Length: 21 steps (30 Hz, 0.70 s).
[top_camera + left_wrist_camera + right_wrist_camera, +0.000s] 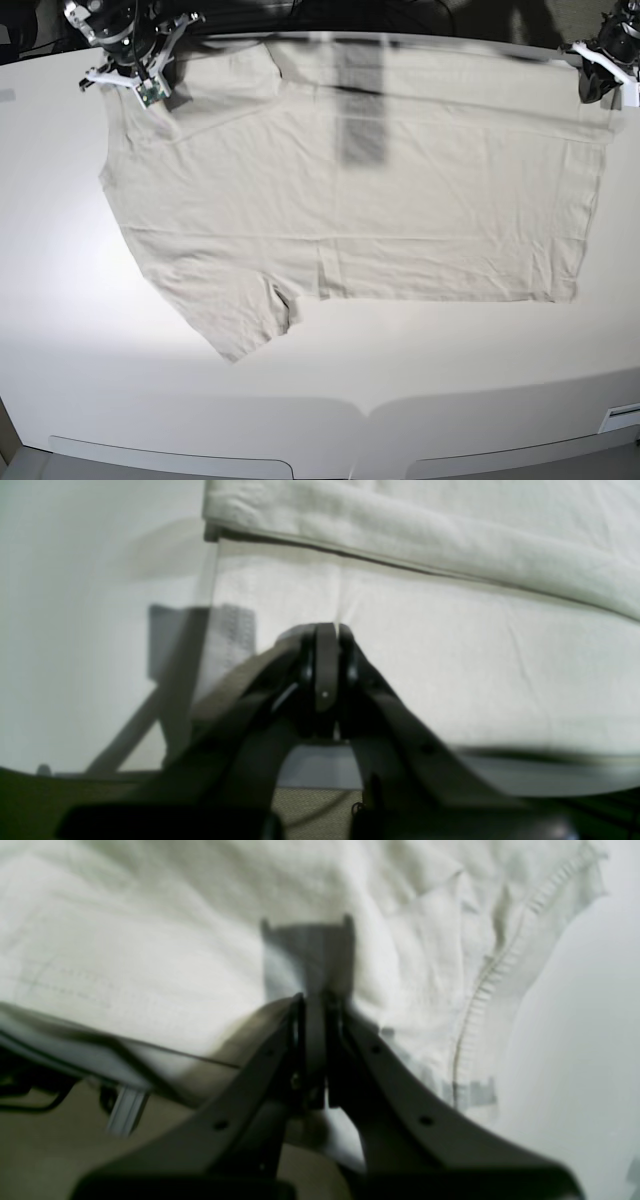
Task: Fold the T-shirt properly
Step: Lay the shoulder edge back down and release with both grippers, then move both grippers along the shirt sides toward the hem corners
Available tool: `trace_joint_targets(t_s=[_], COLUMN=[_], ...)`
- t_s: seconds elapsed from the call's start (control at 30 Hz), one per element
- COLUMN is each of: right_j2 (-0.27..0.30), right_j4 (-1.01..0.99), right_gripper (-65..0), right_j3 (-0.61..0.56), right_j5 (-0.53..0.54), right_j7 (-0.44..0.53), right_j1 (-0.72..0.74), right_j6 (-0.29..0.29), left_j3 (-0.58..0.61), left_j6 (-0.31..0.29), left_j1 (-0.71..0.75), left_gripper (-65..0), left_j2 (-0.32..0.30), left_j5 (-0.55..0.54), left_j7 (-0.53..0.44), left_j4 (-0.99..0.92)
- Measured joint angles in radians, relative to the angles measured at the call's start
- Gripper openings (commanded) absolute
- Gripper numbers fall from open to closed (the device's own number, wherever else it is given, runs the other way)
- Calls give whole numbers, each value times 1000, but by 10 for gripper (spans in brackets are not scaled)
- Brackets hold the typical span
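white tabletop (pixel 60 300) carries the t-shirt (pixel 400 220) spread flat, its long axis running side to side in the base view, one sleeve pointing toward the near edge. both arms sit at the far edge: the right gripper (pixel 315 1005) at the shoulder corner on that view's left, the left gripper (pixel 326 630) at the hem corner on its right. each has its jaws pressed together, apparently pinching the cloth's far edge. no containers are present.

My fingers (pixel 380 1060) look like dark matt plastic. The T-shirt (pixel 380 200) is soft, matt, creased cloth with a stitched hem; the table (pixel 330 390) is smooth, faintly glossy white.
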Motion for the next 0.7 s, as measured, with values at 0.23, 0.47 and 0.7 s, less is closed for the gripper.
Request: trace_joint_targets(t_s=[0.23,0.47,0.7], right_j2=[0,0,0], right_j4=[7,7,7], right_gripper=[-650,-650,-650], right_j3=[74,102,102], right_j5=[4,4,3], right_j7=[0,9,22], right_j1=[-7,-5,-5], right_j6=[-5,-6,-6], left_j3=[0,-21,-197], left_j6=[7,17,12], left_j1=[45,71,71], left_gripper=[-650,-650,-650], left_j2=[0,6,9], left_j5=[19,48,39], left_j7=[35,77,53], left_j4=[61,128,272])
